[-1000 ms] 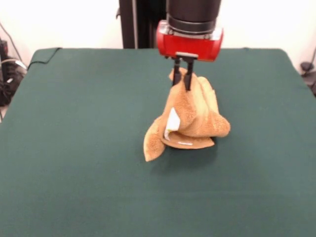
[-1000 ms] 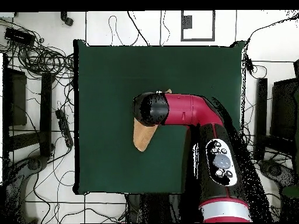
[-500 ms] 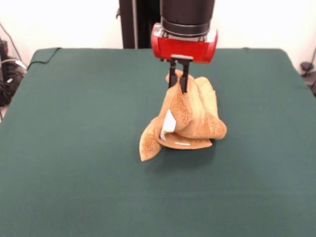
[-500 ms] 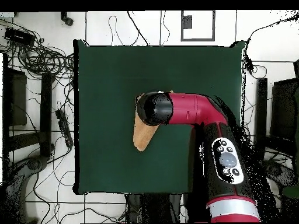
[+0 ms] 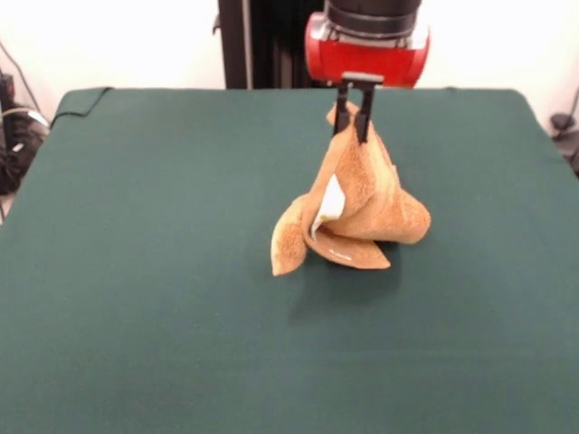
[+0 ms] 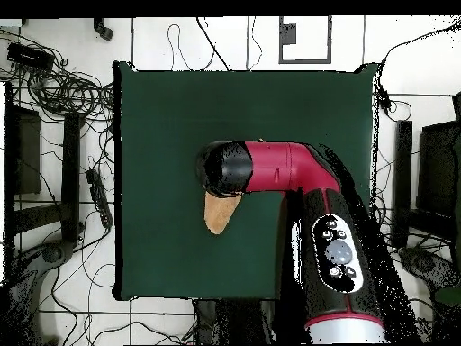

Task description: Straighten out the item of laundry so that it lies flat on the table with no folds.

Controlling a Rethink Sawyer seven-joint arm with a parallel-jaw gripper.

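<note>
The tool (image 5: 354, 113) pinches the towel's (image 5: 357, 212) top, lifting it crumpled over the bare green desk (image 5: 136, 271).

Count: 1 towel (image 5: 357, 203), 1 white label (image 5: 332, 201) on it. 1 table (image 5: 145, 271), 1 arm (image 6: 297, 171) with 1 gripper (image 5: 355, 117).
</note>
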